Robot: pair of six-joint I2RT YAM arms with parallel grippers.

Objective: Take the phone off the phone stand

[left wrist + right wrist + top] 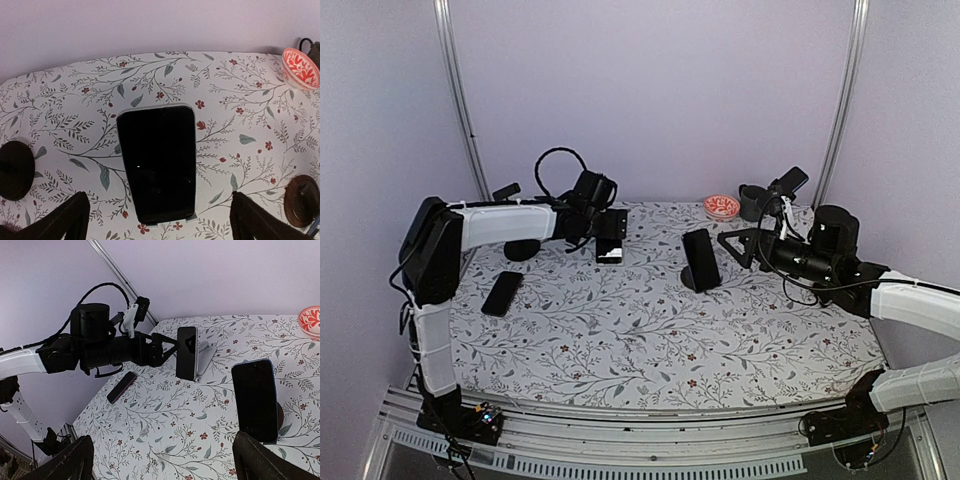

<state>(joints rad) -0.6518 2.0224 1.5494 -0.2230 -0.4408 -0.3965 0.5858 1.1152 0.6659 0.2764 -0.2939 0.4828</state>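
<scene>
A black phone leans on a white stand at the back left of the table, also in the top view. My left gripper is open just in front of it, fingers wide on either side and not touching; it also shows in the top view. A second dark phone stands on a black stand near the middle, close in the right wrist view. My right gripper is open and empty just right of it, also in its own view.
A third phone lies flat at the left. A round black base sits behind it. A red patterned bowl and a black cup stand at the back right. The floral cloth covers the table.
</scene>
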